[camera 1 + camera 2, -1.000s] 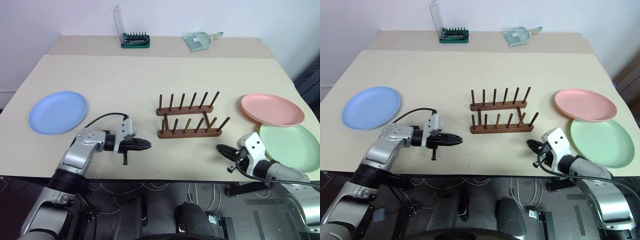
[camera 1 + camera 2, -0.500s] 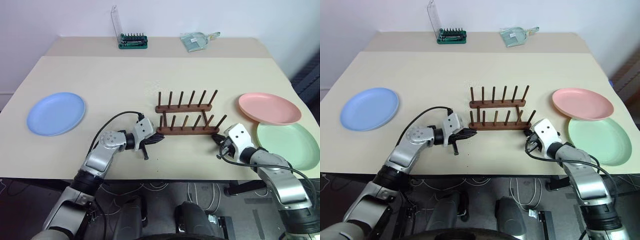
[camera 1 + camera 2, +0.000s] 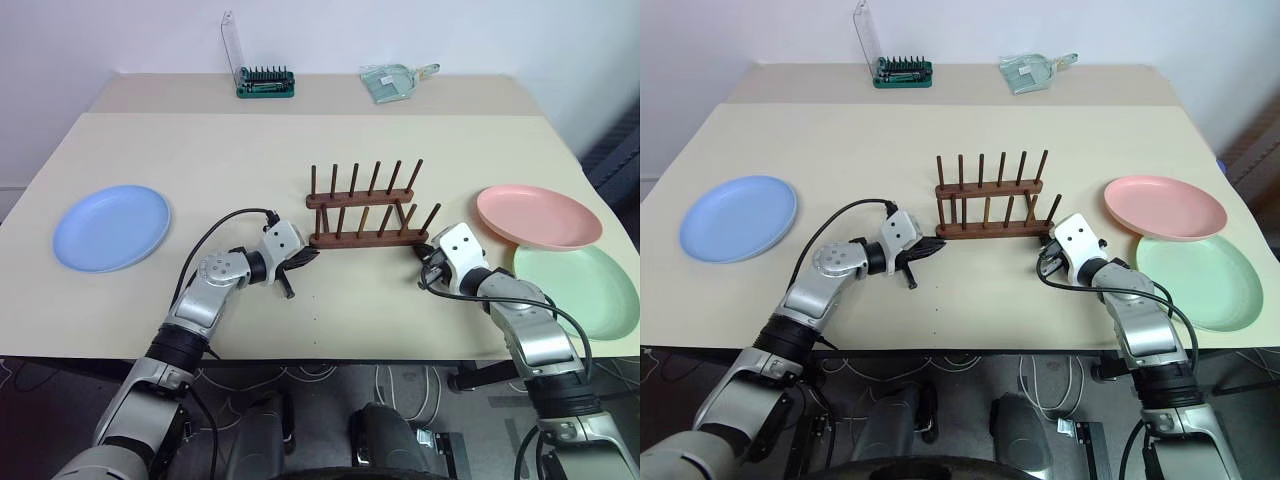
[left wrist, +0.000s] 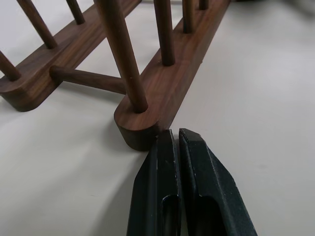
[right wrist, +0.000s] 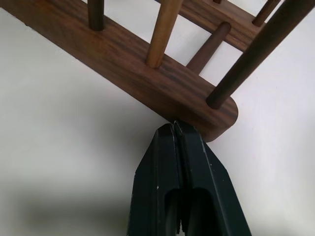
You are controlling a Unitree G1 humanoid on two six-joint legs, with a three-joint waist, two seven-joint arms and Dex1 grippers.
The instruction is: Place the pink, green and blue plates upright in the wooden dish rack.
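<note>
We see a small dark brown wooden rack (image 3: 365, 210) near the middle of the pale, matte worktop (image 3: 250, 160): two parallel rails with rounded ends, joined by two thin cross dowels, each rail carrying a row of six round upright pegs. Three smooth, round, shallow plates lie flat. The blue plate (image 3: 112, 226) sits alone well off on the left side; the pink plate (image 3: 540, 216) and the green plate (image 3: 585, 290) lie together on the right, the pink one's rim overlapping the green one's far edge. The green plate is cut off by the picture's edge.

Our left pincer (image 4: 174, 135) has its two black fingers pressed together, holding nothing, its tips against the rounded left end of the near rail. Our right pincer (image 5: 173, 127) is likewise closed and empty, its tips meeting the right end of that same rail.

At the worktop's far edge stand a green holder of tool bits (image 3: 268, 82) with a clear lid raised, and a clear bag (image 3: 395, 80) whose contents we cannot make out
</note>
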